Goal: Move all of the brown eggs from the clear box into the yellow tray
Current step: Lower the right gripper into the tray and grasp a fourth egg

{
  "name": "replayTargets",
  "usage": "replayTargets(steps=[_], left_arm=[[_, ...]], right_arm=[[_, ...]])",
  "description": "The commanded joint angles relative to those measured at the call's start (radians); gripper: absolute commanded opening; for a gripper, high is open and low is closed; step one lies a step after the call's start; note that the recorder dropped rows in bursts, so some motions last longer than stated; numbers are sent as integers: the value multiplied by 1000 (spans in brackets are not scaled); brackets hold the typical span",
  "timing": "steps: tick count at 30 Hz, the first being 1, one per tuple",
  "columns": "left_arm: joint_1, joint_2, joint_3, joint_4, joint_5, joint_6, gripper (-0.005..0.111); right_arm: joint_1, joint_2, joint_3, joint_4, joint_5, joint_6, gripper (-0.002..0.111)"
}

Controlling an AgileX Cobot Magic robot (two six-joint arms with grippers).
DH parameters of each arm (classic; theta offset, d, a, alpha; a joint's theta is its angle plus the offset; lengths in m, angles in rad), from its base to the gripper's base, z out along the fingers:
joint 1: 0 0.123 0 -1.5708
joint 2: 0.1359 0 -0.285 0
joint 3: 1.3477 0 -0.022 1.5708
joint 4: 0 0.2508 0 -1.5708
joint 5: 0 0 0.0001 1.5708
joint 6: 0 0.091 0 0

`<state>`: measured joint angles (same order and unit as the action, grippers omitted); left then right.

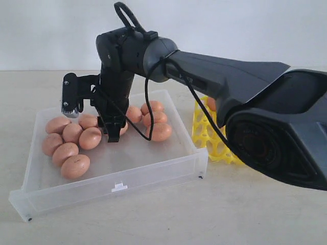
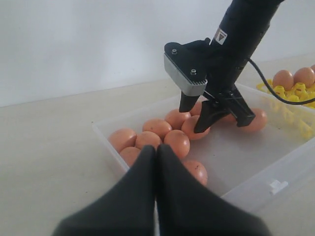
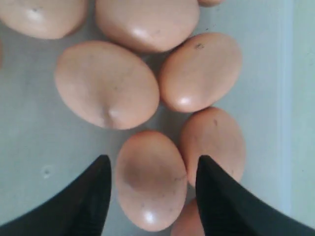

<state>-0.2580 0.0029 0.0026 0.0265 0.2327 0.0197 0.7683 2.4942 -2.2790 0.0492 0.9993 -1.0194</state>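
1. Wall (image 1: pixel 51 30): plain white and evenly lit. It meets the work surface in a straight line across the back of my exterior view.
2. Table (image 1: pixel 255 214): pale beige and matte. It carries both containers.
3. Left gripper (image 2: pixel 156 162): I see it only in the left wrist view. Its black fingers are pressed flat together, and it points toward the box.
4. Clear box (image 1: pixel 153 171): translucent with low walls, standing left of centre on the table. A white tab (image 1: pixel 119 187) sits on its near wall.
5. Brown eggs (image 1: pixel 75 166), left group: I count seven in the box's left half, lying on the floor and touching one another.
6. Right gripper (image 1: pixel 113 133): it is lowered into the middle of the box on the large dark arm that comes in from the right.
   - The jaws stand apart, straddling one egg (image 3: pixel 150 179) with a thin gap on each side, so they are not closed on it.
   - Its fingertips are a few centimetres above the floor.
   - A grey-faced wrist camera (image 1: pixel 71 97) hangs beside it, and a black cable (image 1: pixel 147 112) loops down the arm.
7. Brown eggs, right group (image 1: pixel 159 131): four lie near the box's far right corner. Another is partly hidden behind the fingers.
8. Yellow tray (image 1: pixel 207 138): it stands just beside the box's right wall, largely masked by the arm. The left wrist view shows at least two eggs (image 2: pixel 283 78) seated in its cups.
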Motion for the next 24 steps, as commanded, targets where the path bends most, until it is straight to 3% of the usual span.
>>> replayTargets(steps=[1,10,12,16,24], left_arm=[[-1,-3,-3,0,-5,1,-4],[-1,-3,-3,0,-5,1,-4],[-1,-3,-3,0,-5,1,-4],[-1,-3,-3,0,-5,1,-4],[-1,-3,-3,0,-5,1,-4]], right_arm=[[-4,22,-1,-3,-33,-1,51],[-4,62,-1,-10,-4,65,50],[-4,62,-1,-10,-6,111,42],[-4,52,-1,-10,10,167,-1],[-4,-60,-5,-10,14,244,0]])
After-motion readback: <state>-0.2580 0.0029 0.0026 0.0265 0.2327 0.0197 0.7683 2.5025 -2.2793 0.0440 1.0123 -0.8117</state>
